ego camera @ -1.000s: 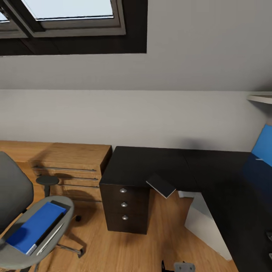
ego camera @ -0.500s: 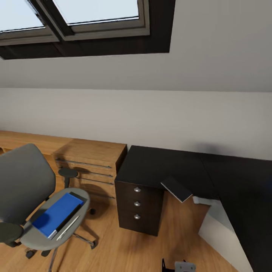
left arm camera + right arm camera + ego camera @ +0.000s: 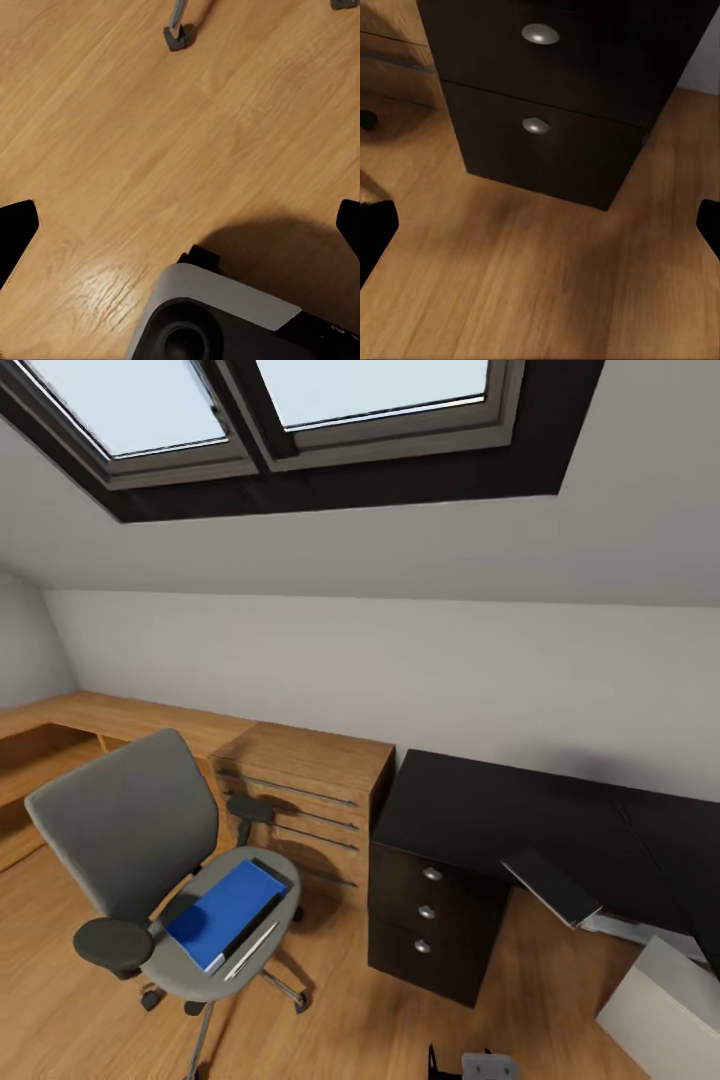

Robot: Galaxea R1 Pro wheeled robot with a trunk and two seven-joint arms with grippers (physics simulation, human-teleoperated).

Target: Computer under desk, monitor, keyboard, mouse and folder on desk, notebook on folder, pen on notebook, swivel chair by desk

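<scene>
Bright-blue folder [image 3: 225,913], white edge, flat on swivel chair [image 3: 130,835]

Wooden drawer chest [image 3: 305,800] under a skylight [image 3: 300,410] (wood floor [image 3: 60,1000]).

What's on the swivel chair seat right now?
On the swivel chair seat: the blue folder, with the white pen lying along its edge. A dark strip shows at the folder's far edge; what it is, and anything under the folder, is hidden.

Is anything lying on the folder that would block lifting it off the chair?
Nothing lies on the folder. The pen rests beside it on the chair seat, along its edge, and could get knocked.
</scene>
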